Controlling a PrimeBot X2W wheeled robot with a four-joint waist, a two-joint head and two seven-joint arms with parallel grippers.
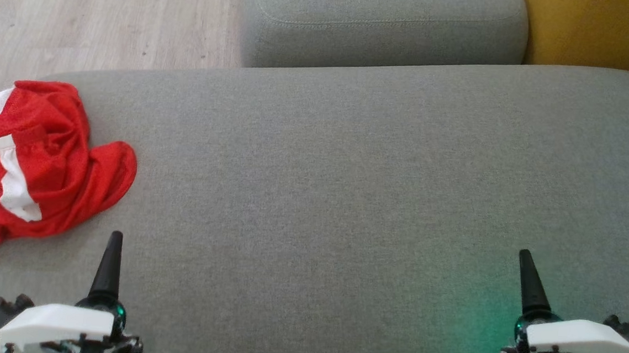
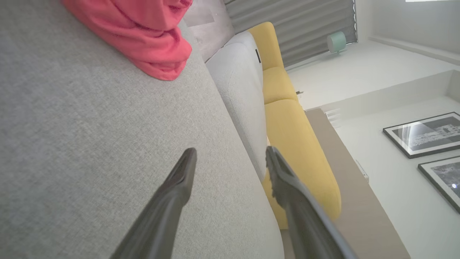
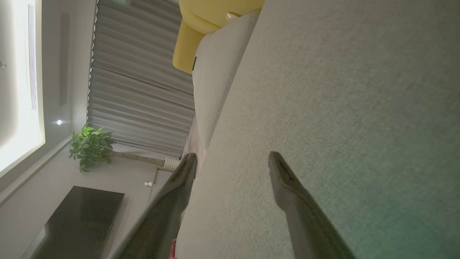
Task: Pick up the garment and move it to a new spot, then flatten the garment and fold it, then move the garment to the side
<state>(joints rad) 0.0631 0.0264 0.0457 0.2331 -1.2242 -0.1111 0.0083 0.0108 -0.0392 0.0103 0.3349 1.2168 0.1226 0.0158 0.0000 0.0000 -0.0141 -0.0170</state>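
Note:
A crumpled red garment (image 1: pixel 38 163) with white stripes lies in a heap at the left edge of the grey cushion (image 1: pixel 346 201), partly cut off by the picture's left border. In the left wrist view the garment (image 2: pixel 143 32) shows as a pinkish-red bunch at the top, well beyond the fingers. My left gripper (image 1: pixel 113 240) hovers low at the lower left, just below and right of the garment, open and empty; its fingers (image 2: pixel 179 180) stand apart over bare cushion. My right gripper (image 1: pixel 527 263) is at the lower right, far from the garment, open with nothing between its fingers (image 3: pixel 284 180).
A second grey cushion (image 1: pixel 380 26) sits behind the first, a yellow seat (image 1: pixel 601 30) at the back right. Pale wood floor (image 1: pixel 82 11) lies beyond the cushion's left and far edges. A potted plant (image 3: pixel 90 145) and a dark TV screen are across the room.

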